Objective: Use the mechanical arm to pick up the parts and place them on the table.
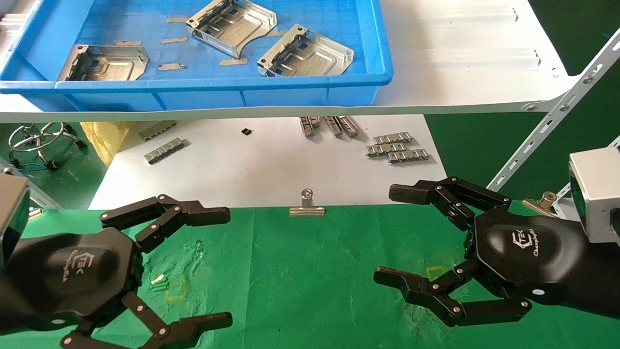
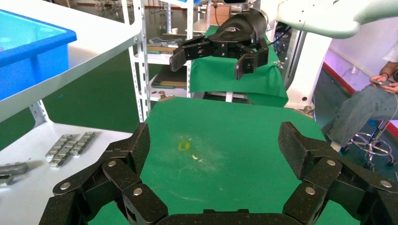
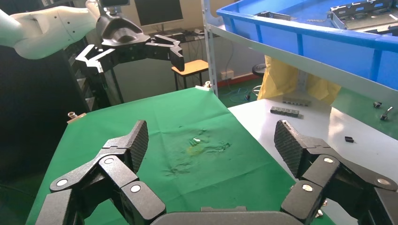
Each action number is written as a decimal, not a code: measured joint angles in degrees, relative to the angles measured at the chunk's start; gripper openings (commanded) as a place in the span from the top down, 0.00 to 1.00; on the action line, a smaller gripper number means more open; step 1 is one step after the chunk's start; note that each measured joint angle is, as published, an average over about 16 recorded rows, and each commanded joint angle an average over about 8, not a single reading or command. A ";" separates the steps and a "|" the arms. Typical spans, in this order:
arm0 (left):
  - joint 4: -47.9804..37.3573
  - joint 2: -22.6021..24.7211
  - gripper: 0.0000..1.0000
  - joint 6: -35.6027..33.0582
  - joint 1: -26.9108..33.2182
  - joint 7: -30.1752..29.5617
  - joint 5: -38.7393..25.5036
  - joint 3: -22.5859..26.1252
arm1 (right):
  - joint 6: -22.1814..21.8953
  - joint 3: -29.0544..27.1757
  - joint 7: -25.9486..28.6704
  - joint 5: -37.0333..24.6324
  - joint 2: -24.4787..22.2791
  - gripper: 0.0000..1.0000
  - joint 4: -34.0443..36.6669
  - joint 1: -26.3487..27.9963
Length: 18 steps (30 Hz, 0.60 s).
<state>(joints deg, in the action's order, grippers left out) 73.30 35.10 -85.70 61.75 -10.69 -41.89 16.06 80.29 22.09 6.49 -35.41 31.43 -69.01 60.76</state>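
Three silver stamped metal parts lie in the blue tray (image 1: 290,94) on the upper shelf: one at the left (image 1: 104,62), one at the middle back (image 1: 232,24) and one at the right (image 1: 305,53). My left gripper (image 1: 220,266) is open and empty above the green cloth table (image 1: 310,281) at its left. My right gripper (image 1: 390,235) is open and empty above the cloth at its right. In the left wrist view the left gripper (image 2: 213,145) frames bare cloth (image 2: 225,140). In the right wrist view the right gripper (image 3: 211,140) frames bare cloth (image 3: 187,136).
A white board (image 1: 271,165) behind the cloth holds small grey ribbed strips (image 1: 397,148) and more (image 1: 163,150). A binder clip (image 1: 307,206) grips the cloth's far edge. The white shelf (image 1: 460,58) overhangs the board. A slotted metal strut (image 1: 552,121) slants at the right.
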 measured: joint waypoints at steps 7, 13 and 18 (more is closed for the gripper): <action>0.00 0.00 0.00 0.00 0.00 0.00 0.00 0.00 | 0.00 0.00 0.00 0.00 0.00 1.00 0.00 0.00; 0.00 0.00 0.00 0.00 0.00 0.00 0.00 0.00 | 0.00 0.00 0.00 0.00 0.00 1.00 0.00 0.00; 0.00 0.00 0.00 0.00 0.00 0.00 0.00 0.00 | 0.00 0.00 0.00 0.00 0.00 1.00 0.00 0.00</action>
<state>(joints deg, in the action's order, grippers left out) 73.30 35.10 -85.70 61.75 -10.69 -41.89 16.06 80.29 22.09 6.49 -35.42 31.43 -69.01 60.75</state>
